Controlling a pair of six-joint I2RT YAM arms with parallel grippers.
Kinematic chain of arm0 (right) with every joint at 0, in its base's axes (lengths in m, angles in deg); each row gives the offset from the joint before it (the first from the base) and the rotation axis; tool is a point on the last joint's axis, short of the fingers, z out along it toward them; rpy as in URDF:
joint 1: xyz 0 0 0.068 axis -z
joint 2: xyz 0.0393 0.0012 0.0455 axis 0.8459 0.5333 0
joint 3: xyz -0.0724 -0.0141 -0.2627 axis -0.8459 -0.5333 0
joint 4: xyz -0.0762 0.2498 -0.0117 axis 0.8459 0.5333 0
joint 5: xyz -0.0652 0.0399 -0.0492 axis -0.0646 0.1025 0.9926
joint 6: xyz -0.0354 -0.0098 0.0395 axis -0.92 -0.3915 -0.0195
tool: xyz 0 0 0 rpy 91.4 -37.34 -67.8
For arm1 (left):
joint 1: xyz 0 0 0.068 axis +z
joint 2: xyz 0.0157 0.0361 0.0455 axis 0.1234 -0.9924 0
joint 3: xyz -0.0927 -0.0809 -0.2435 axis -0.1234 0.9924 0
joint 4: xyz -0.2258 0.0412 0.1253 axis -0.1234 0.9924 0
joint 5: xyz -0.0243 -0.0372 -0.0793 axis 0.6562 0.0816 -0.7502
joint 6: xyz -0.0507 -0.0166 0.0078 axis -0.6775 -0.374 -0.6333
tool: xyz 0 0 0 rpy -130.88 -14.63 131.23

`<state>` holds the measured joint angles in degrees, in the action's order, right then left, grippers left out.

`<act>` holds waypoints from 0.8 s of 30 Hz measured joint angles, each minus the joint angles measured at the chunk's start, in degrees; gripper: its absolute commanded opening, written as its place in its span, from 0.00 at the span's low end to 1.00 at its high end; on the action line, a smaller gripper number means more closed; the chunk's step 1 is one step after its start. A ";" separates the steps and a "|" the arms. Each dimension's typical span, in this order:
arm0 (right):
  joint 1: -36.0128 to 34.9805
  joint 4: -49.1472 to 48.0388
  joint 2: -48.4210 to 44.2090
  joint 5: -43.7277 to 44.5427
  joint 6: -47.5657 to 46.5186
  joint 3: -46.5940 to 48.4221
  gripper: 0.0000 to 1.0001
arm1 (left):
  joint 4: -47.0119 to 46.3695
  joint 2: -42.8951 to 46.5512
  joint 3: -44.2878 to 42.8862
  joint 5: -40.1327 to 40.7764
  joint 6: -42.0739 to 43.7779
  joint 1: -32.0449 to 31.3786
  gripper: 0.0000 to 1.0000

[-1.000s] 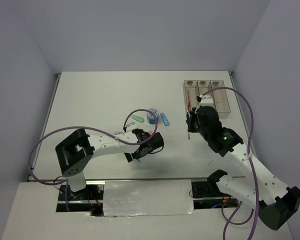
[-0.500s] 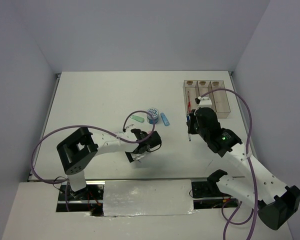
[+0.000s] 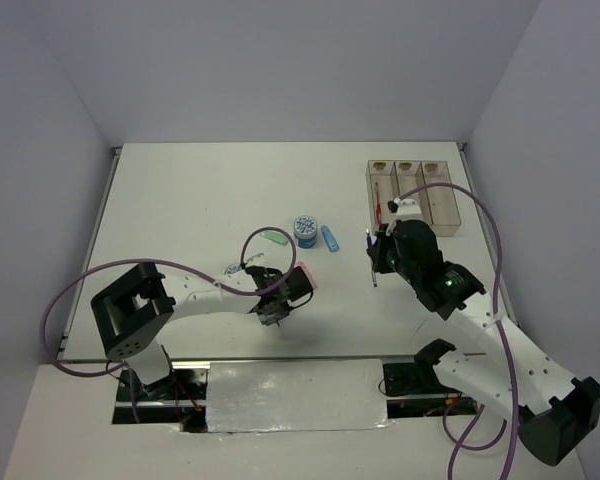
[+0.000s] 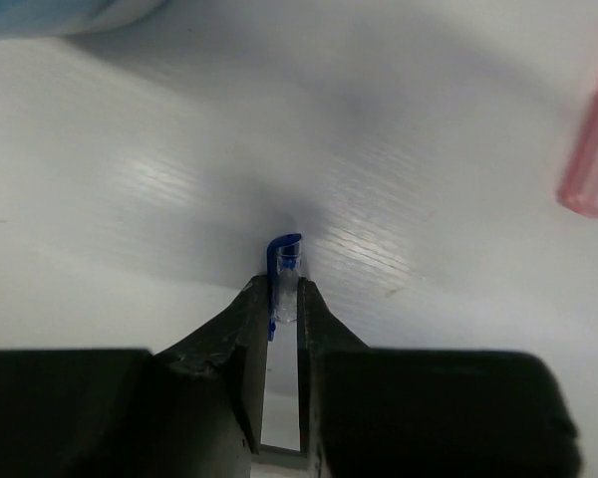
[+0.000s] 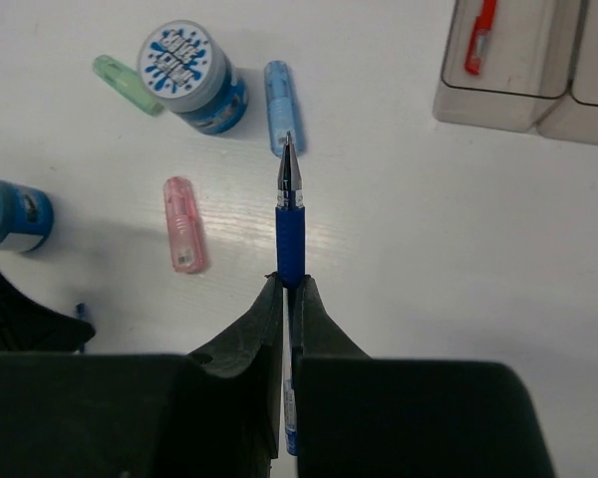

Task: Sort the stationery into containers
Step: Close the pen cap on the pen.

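Note:
My left gripper (image 4: 283,289) is low over the table with its jaws shut on a clear pen cap with a blue clip (image 4: 286,261); in the top view it (image 3: 280,305) sits just left of a pink clip (image 3: 304,277). My right gripper (image 5: 290,284) is shut on a dark blue pen (image 5: 290,224) and holds it above the table, left of the containers (image 3: 443,212). A red pen (image 3: 378,200) lies in the leftmost compartment. One blue jar (image 3: 305,229) stands between a green clip (image 3: 274,238) and a blue clip (image 3: 329,238). A second blue jar (image 5: 10,214) stands by the left arm.
The clear containers (image 5: 508,95) sit at the far right of the table, close to its right edge (image 3: 470,190). Purple cables loop over both arms. The left arm's forearm (image 3: 210,295) stretches low across the near middle of the table.
The left gripper's jaws have come together on the pen cap, and that arm has settled lower and slightly left. The right gripper with its blue pen has drifted a little toward me.

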<state>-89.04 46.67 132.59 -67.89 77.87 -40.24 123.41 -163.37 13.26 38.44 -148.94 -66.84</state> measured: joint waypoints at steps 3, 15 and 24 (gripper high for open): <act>0.00 -2.49 -2.23 -4.66 0.00 -2.45 0.00 | -6.56 3.06 3.32 -0.61 1.88 -0.26 0.00; -2.45 -28.13 -6.86 -33.79 8.85 -21.46 0.00 | -28.24 45.90 16.04 8.50 24.59 -3.43 0.00; -19.63 -48.70 -5.81 -30.62 18.99 -23.23 0.00 | -35.67 54.75 16.37 11.43 38.58 -2.80 0.00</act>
<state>-108.67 -2.03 126.77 -98.51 96.87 -63.47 87.74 -108.62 29.64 49.87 -110.36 -69.63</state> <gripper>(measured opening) 0.038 0.243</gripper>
